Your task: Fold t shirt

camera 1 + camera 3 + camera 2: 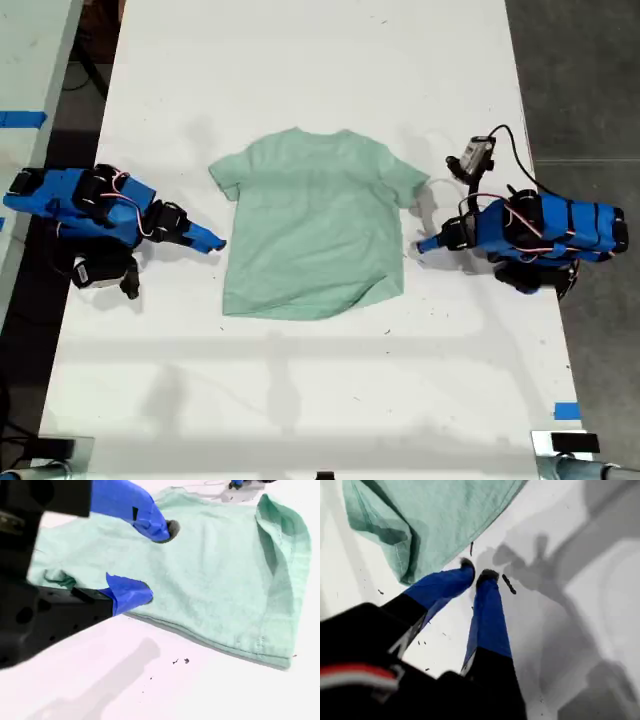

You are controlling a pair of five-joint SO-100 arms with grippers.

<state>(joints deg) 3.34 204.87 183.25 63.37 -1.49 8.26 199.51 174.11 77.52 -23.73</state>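
The t shirt (315,225) at the exterior view's centre looks soft, light and limp; you should pinch its side edges. My first gripper (479,571) is almost closed and empty; my second gripper (157,561) is half open and empty.

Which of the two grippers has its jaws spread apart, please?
My second gripper, at the t shirt's edge on the exterior view's left, has its jaws spread; my first gripper's tips nearly meet.
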